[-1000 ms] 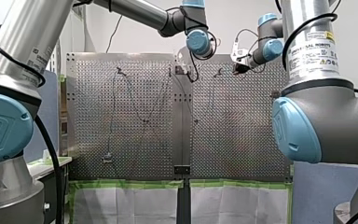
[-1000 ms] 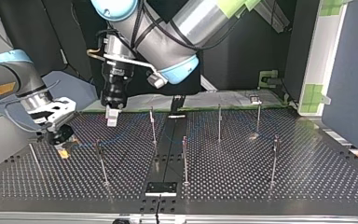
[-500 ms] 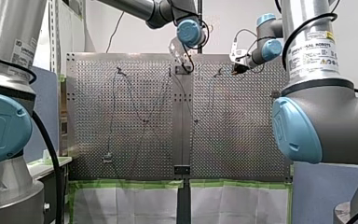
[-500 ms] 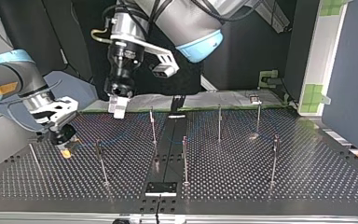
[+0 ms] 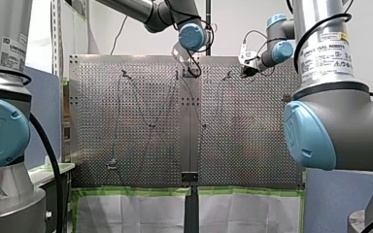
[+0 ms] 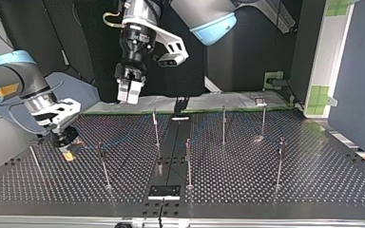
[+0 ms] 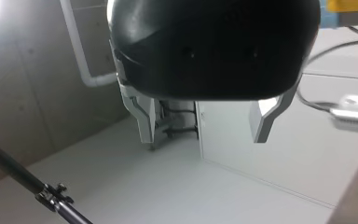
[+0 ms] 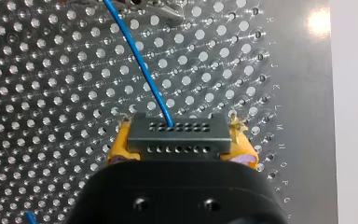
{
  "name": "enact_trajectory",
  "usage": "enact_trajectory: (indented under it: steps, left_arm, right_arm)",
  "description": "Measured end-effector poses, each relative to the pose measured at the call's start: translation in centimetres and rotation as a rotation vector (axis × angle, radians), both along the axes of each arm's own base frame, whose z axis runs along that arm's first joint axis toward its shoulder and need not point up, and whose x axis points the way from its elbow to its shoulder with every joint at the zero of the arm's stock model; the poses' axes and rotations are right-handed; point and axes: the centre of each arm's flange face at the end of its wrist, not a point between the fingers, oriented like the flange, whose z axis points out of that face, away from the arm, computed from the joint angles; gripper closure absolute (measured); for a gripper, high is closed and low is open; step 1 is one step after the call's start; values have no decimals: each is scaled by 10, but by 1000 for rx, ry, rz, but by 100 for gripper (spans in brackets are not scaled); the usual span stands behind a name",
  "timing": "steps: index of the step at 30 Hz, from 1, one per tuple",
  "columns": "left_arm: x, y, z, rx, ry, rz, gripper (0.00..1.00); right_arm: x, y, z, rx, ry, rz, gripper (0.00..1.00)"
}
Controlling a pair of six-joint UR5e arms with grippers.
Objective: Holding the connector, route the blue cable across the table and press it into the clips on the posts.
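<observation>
In the right wrist view my right gripper is shut on the grey connector, its yellow pads pressed to both ends. The blue cable runs from the connector away over the perforated plate. In the top view this gripper hangs low over the plate at the left, beside a clip post. My left gripper hovers high above the table's far edge. Its fingers stand open with nothing between them. More posts stand across the table.
Thin upright posts are spread over both halves of the plate. A black bracket sits on the middle seam near the top view's lower edge. A blue panel walls off that view's right side. Green-taped white cloth hangs below the plate.
My left arm has lifted its open gripper up from the plate and shifted it toward the top view's right. My right gripper has barely moved, still shut on the connector.
</observation>
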Motion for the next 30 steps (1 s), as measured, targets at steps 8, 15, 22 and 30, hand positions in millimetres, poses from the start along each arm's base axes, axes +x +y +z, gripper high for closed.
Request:
enact_trajectory:
  steps: [8, 15, 22, 30]
  left_arm:
    - [2, -16, -70, 35, 46, -44, 0]
    - [-3, -25, -134, 62, 95, -75, 0]
    - [-4, -24, -187, 75, 141, -82, 0]
    - [-6, -15, -256, 70, 205, -122, 0]
  right_arm:
    - [1, 0, 0, -1, 1, 2, 100]
    - [0, 0, -1, -2, 1, 0, 100]
    - [-2, -2, -1, -2, 2, -5, 100]
    - [-4, -3, -1, -2, 2, -7, 100]
